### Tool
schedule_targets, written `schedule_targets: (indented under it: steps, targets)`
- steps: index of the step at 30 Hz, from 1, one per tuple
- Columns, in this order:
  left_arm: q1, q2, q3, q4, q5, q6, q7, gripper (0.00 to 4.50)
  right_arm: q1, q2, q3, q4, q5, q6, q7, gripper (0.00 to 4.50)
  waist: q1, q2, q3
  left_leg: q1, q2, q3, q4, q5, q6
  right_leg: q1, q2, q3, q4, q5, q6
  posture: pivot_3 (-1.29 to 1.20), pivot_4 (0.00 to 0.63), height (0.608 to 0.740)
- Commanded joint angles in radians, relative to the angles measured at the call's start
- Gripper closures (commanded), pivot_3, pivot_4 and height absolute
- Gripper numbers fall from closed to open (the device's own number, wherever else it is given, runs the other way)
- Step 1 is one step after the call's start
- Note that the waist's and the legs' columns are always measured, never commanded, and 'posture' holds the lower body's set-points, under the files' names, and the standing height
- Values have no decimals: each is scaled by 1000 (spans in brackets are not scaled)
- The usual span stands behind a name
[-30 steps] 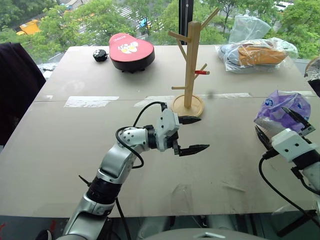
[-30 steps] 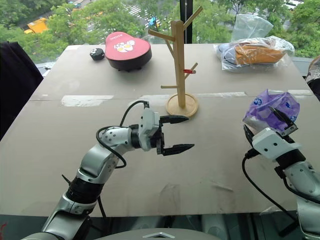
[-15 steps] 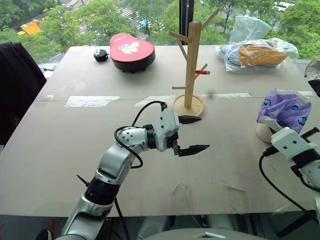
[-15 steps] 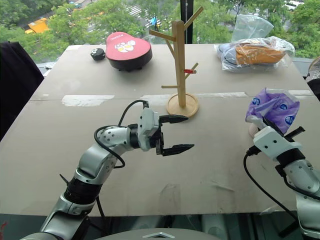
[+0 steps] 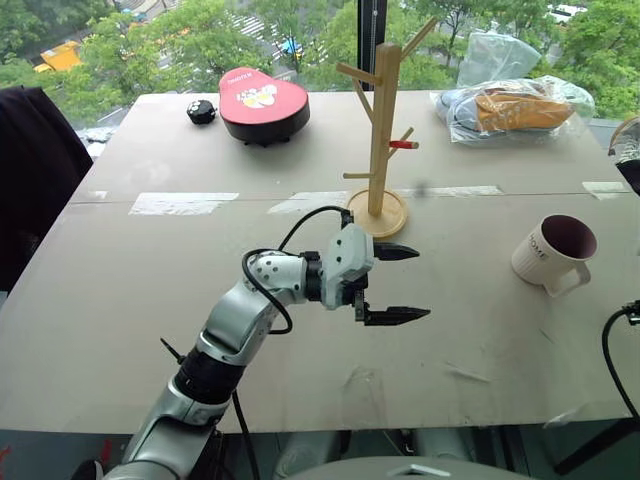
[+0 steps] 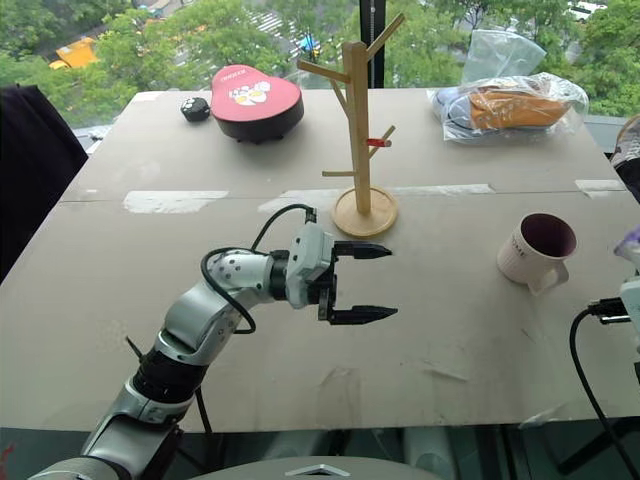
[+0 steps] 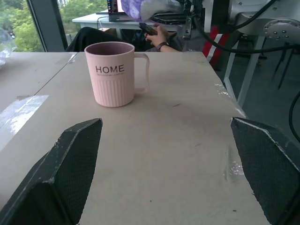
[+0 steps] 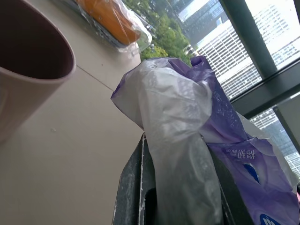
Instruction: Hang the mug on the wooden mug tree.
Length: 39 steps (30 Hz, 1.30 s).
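Observation:
The cream mug (image 5: 553,252) with a maroon inside stands upright near the table's right edge, its handle toward the near right. "HOME" reads on its side in the left wrist view (image 7: 115,74). The wooden mug tree (image 5: 381,130) stands on its round base behind the table's middle, with all its pegs bare but for a bit of red on one. My left gripper (image 5: 423,283) hovers open and empty in front of the tree, pointing right at the mug, well short of it. My right gripper (image 8: 176,164) is shut on the purple-and-white plastic bag (image 8: 187,108), beside the mug's rim (image 8: 28,61).
A red heart-shaped box (image 5: 263,100) and a small black object (image 5: 201,111) sit at the back left. A clear bag with something orange in it (image 5: 510,108) lies at the back right. A person's hand (image 7: 159,35) shows beyond the table's right side.
My right gripper shut on the plastic bag and drew it off to the right, which uncovered the mug. My left gripper turned a little toward the table's near edge.

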Motion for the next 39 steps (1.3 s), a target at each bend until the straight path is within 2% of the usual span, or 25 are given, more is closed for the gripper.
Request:
schedule_targets:
  steps: [1, 2, 6, 8, 14, 21, 29, 34, 39]
  targets:
    - [-14, -4, -1, -27, -2, -7, -3, 0, 29, 17, -10, 5, 28, 70, 12, 3288, 0, 0, 0, 0, 0, 0, 0, 0, 0, 0, 0, 0, 0, 0, 0, 0, 150, 740]
    - [-12, -1, -2, -28, -2, -7, -5, 0, 46, 25, 1, 2, 34, 104, 22, 2926, 0, 1, 0, 0, 0, 0, 0, 0, 0, 0, 0, 0, 0, 0, 0, 0, 150, 740]
    - [8, 11, 2, -34, -3, -9, -8, 0, 98, 72, 19, -38, 55, 152, 23, 951, 1, 1, -1, 0, 0, 0, 0, 0, 0, 0, 0, 0, 0, 0, 0, 0, 150, 740]
    - [16, 17, 4, -35, -5, -8, -6, 0, 133, 83, 43, -68, 82, 121, 57, 951, 1, 2, -1, 0, 0, 0, 0, 0, 0, 0, 0, 0, 0, 0, 0, 0, 150, 740]
    - [33, 29, -4, -30, 1, -15, -10, 0, 250, 55, 168, -213, 243, 244, 252, 951, -1, 3, -1, 0, 0, 0, 0, 0, 0, 0, 0, 0, 0, 0, 0, 0, 150, 740]
    - [31, 22, 8, -28, -5, -16, -1, 0, 107, 75, 248, -267, 274, 378, 161, 951, -7, 2, -2, 0, 0, 0, 1, 0, 0, 1, 0, -1, 0, 0, 0, 0, 150, 740]
    - [33, 19, 15, -27, -1, -20, 14, 0, -101, 182, 279, -207, 208, 505, -82, 951, -1, 2, -2, -1, 0, -1, 1, 0, 0, 0, 0, -1, 0, 0, 0, 0, 150, 740]
    - [37, 23, 21, -34, -4, -17, 23, 0, -98, 154, 238, -158, 153, 534, -136, 951, 1, 2, -2, -1, 0, -1, 1, 0, 0, 0, 0, -1, 0, 0, 0, 0, 150, 740]
    - [40, 26, 21, -41, -5, -15, 30, 0, -65, 102, 168, -162, 145, 499, -122, 951, 0, 3, -2, -1, 0, -1, 1, 0, 0, 0, 0, -1, 0, 0, 0, 0, 150, 740]
